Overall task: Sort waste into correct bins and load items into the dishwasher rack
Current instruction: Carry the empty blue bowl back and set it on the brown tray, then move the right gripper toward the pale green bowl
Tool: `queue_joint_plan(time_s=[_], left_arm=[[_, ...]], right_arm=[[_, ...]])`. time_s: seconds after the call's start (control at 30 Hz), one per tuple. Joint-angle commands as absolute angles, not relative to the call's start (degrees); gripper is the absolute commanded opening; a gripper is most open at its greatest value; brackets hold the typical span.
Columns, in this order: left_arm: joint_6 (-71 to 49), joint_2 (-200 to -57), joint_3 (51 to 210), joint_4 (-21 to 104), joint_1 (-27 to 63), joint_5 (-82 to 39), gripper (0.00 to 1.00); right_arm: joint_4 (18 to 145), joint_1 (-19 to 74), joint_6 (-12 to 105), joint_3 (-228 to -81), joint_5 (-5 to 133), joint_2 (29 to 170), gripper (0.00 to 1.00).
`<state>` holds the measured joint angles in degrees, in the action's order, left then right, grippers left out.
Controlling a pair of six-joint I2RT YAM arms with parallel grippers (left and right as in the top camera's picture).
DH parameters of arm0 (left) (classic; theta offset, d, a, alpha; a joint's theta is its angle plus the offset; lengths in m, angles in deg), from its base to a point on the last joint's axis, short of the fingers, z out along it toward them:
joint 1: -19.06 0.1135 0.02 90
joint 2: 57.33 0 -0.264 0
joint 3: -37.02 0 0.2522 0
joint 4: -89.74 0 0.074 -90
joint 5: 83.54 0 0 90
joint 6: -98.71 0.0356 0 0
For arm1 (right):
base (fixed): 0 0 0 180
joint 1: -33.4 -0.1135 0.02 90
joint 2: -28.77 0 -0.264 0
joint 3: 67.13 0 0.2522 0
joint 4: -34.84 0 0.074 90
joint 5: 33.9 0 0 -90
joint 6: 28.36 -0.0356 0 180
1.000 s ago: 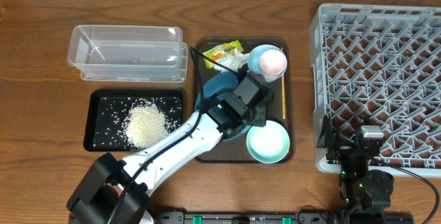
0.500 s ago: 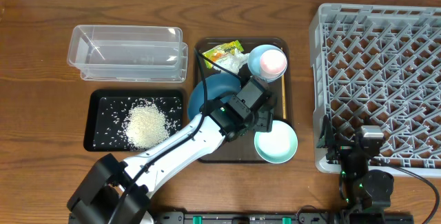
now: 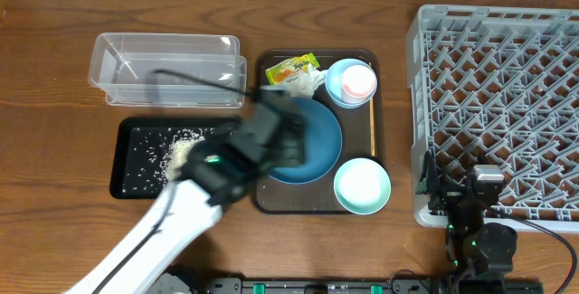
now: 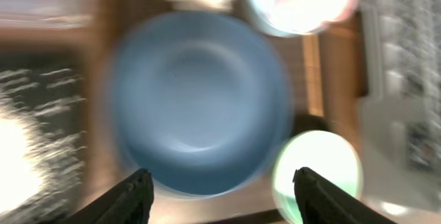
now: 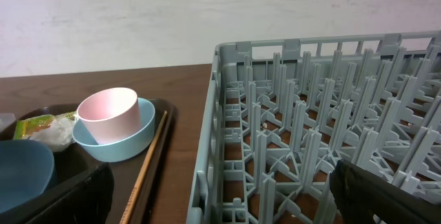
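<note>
Nearest the front edge, the small mint-green plastic bowl [image 3: 362, 185] sits at the front right corner of the brown rectangular serving tray [image 3: 312, 211]. It looks light, stiff and smooth, so I judge the thin rim is the place to pinch, one finger inside and one outside. Just behind it the large dark-blue round bowl [image 3: 317, 145] fills the tray's middle, upright and empty. It is probably heavier and glossy, so it would likely slip unless taken by the rim too. Along the tray's right side lies the thin wooden chopstick [image 3: 372, 127], light and apt to roll. Farther back the small pink cup [image 3: 359, 80] stands inside the small light-blue bowl [image 3: 336, 90], beside the crumpled white tissue [image 3: 308, 81] and the yellow-green printed snack wrapper [image 3: 291, 66], both soft and featherweight.

The left gripper [image 4: 222, 179] hovers above the dark-blue bowl, blurred, its jaws apart and holding nothing. The right gripper [image 5: 220, 172] sits by the near wall of the large grey plastic lattice rack [image 3: 498, 86], jaws spread wide, empty
</note>
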<state>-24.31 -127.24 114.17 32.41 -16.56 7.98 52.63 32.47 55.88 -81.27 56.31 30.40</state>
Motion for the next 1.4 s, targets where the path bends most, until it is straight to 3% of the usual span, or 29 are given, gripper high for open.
queue_joint_plan(time_s=[0.0,0.1,0.37,0.83,0.93,1.1,1.2,1.37], left_arm=[[-24.4,-121.36,115.16,25.5,-8.63,16.7,0.76],[-24.4,-116.67,115.16,18.33,0.73,19.43,0.83],[-24.42,-110.61,115.14,6.77,18.8,19.37,0.87],[-24.42,-110.92,115.14,6.77,20.27,19.37,0.91],[-24.42,-110.92,115.14,6.79,20.27,19.37,0.91],[-24.42,-110.92,115.14,6.77,20.27,19.37,0.91],[-24.42,-110.92,115.14,6.77,20.27,19.37,0.91],[-24.42,-110.92,115.14,6.77,20.27,19.37,0.92]], right_arm=[[52.91,32.91,56.56,-81.21,56.33,30.29,0.99],[52.91,32.91,56.53,-81.21,56.33,30.29,0.99],[52.91,32.91,56.56,-81.21,56.33,30.29,0.99],[51.52,32.91,56.08,-81.21,56.55,30.27,0.99],[48.7,32.91,44.82,-81.21,63.39,30.27,0.99],[48.08,32.91,9.63,-81.21,93.69,30.27,0.99],[46.05,32.91,-1.17,-81.21,94.98,30.27,0.99],[34.29,32.91,-1.98,-81.64,97.56,30.27,0.7]])
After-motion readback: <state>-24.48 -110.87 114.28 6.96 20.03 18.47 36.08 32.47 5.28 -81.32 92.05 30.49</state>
